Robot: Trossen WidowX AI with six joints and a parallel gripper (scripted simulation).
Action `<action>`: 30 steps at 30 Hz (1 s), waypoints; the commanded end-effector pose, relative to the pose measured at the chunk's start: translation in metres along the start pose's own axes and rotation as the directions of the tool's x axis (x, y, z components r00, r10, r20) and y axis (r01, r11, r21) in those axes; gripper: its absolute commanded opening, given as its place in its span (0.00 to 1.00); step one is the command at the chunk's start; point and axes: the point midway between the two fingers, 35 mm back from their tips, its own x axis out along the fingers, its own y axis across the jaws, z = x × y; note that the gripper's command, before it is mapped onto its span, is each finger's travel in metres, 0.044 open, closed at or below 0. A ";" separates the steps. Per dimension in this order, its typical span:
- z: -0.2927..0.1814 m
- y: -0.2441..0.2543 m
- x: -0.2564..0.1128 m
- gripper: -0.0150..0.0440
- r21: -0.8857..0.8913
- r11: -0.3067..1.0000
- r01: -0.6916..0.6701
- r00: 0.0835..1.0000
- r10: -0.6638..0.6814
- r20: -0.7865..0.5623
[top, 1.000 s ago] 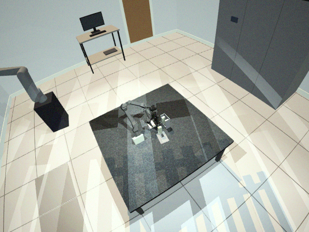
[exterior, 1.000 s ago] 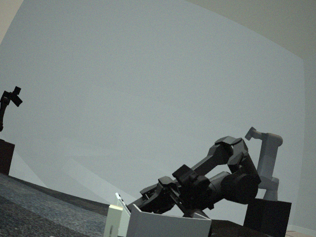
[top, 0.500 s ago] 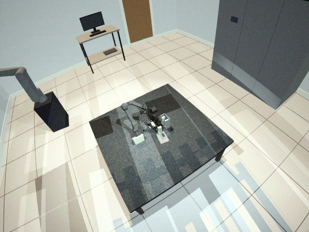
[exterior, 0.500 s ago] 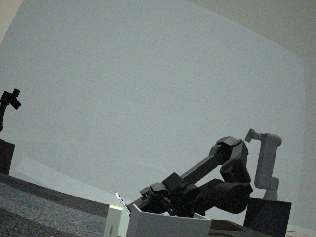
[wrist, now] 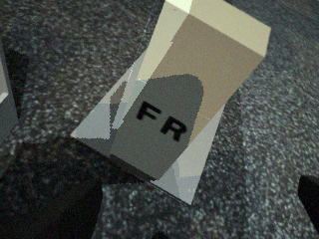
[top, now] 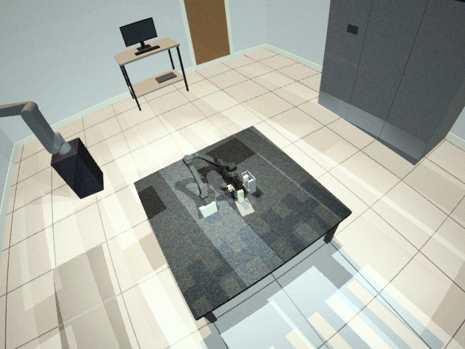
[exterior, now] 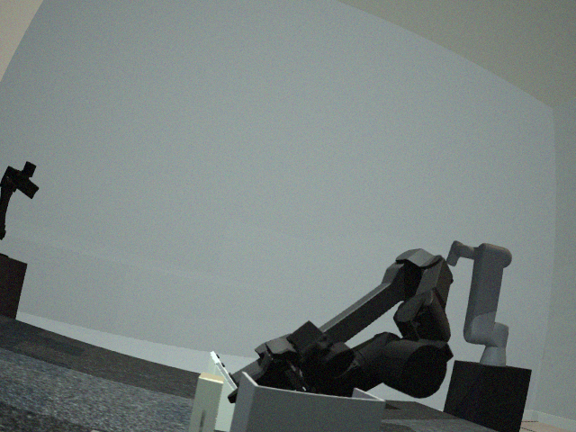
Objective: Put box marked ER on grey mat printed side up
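A cream box (top: pixel 240 195) (exterior: pixel 207 400) (wrist: pixel 214 65) stands upright on the grey mat (top: pixel 246 211) (wrist: pixel 199 169). Its printed side faces the wrist camera, partly in shadow; the two large letters look like FR, though the first could be an E with its lowest bar unclear. My gripper (top: pixel 232 193) (wrist: pixel 198 185) is open and empty, low on the arm's side of this box, its fingers spread wide. The bin (top: pixel 252 185) (exterior: pixel 311 411) (wrist: pixel 6 117) is beside the gripper. At least one pale box (top: pixel 245 179) stands in it; its print is not readable.
A white block-like object (top: pixel 208 209) stands on the dark table (top: pixel 232 240) to the left of the mat. A small pale and orange patch beside the gripper is unclear. Another arm (top: pixel 41 126) stands on a black pedestal (top: pixel 76 169) beyond the table.
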 end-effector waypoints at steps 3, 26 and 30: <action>0.000 0.000 -0.001 1.00 0.000 1.000 0.000 1.000 0.000 0.000; 0.011 0.000 -0.036 1.00 0.000 1.000 0.001 1.000 -0.001 -0.001; 0.012 -0.001 -0.042 1.00 0.000 1.000 0.001 1.000 -0.001 -0.001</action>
